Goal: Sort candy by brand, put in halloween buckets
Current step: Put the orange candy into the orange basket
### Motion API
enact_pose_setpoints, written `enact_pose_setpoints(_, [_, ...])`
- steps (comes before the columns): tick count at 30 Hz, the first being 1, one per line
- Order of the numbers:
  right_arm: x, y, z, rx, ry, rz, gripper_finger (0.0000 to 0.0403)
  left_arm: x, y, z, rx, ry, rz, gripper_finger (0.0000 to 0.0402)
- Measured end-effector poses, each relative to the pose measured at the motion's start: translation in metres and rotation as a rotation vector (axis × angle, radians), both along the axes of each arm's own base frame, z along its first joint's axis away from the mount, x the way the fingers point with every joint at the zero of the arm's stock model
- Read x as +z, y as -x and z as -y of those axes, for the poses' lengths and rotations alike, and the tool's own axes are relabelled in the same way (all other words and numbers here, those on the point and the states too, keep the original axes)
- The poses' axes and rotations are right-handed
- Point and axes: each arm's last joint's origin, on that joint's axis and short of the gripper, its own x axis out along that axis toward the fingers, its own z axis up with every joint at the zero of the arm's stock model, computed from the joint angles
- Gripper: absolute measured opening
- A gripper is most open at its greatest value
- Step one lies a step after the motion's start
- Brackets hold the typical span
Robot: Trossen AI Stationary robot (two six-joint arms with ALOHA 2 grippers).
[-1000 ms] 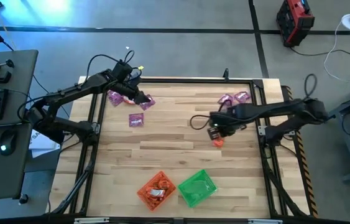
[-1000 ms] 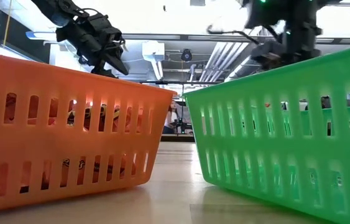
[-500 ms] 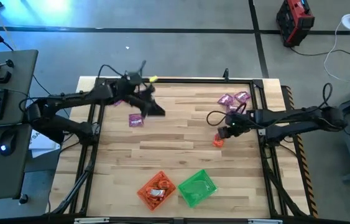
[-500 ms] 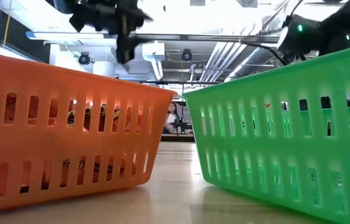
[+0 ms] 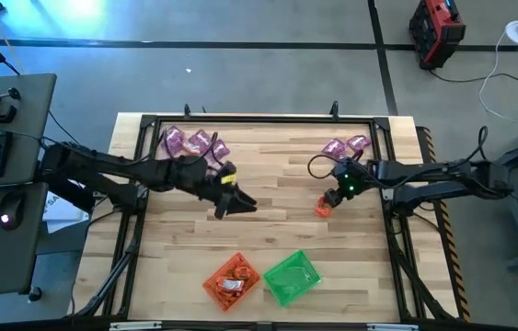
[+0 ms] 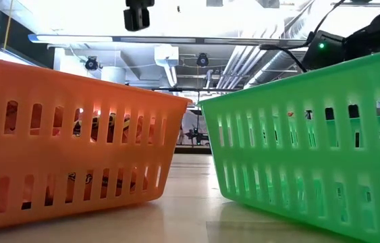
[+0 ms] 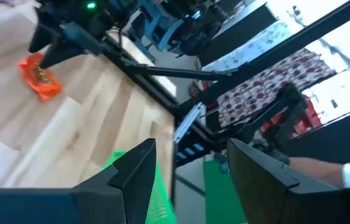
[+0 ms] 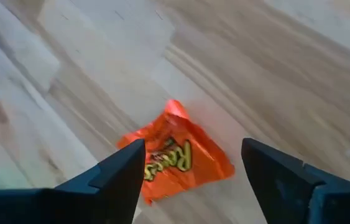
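Observation:
One orange-red candy (image 8: 178, 158) lies flat on the wooden table (image 5: 268, 230), right of the middle. My right gripper (image 8: 193, 146) hovers open just above it, a finger on either side, touching nothing. My left gripper (image 5: 240, 204) hangs open over the table's middle with nothing between its fingers (image 7: 192, 144). Purple candy lies in two heaps, far left (image 5: 192, 142) and far right (image 5: 346, 145). The orange bucket (image 5: 233, 279), with orange candy in it, and the green bucket (image 5: 292, 277) stand side by side at the near edge.
A black frame (image 5: 259, 118) runs along the table's edges. In the low view the orange bucket (image 6: 75, 142) and the green bucket (image 6: 311, 142) fill the front. Bare wood lies between the grippers and the buckets.
My left gripper has swung from the purple heap at the far left toward the table's middle and nearer the buckets. My right gripper has come down toward the table and stays over the orange candy, which has not moved.

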Motion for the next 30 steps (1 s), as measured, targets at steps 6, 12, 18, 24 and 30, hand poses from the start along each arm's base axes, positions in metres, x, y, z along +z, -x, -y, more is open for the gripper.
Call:
enact_pose_setpoints(6, [-0.006,0.0,0.0,0.006,-0.01,-0.056,0.0229,0.009,0.001,0.008,-0.008,0.036,0.079,0.0186])
enact_pose_setpoints(12, [-0.01,-0.004,-0.003,0.01,-0.044,-0.055,0.0178,0.032,0.02,0.0,-0.017,0.023,0.169,0.0186])
enact_pose_setpoints(18, [-0.006,-0.008,-0.004,-0.051,-0.027,-0.035,0.007,0.056,0.051,-0.015,0.019,-0.097,0.251,0.0186])
enact_pose_setpoints(24, [0.027,-0.031,0.0,-0.068,0.03,0.108,0.0012,0.065,0.086,-0.024,0.043,-0.183,0.221,0.0186])
enact_pose_setpoints(30, [0.092,-0.071,-0.015,-0.009,0.054,0.385,0.0003,0.068,0.118,-0.026,0.058,-0.273,0.175,0.0186])
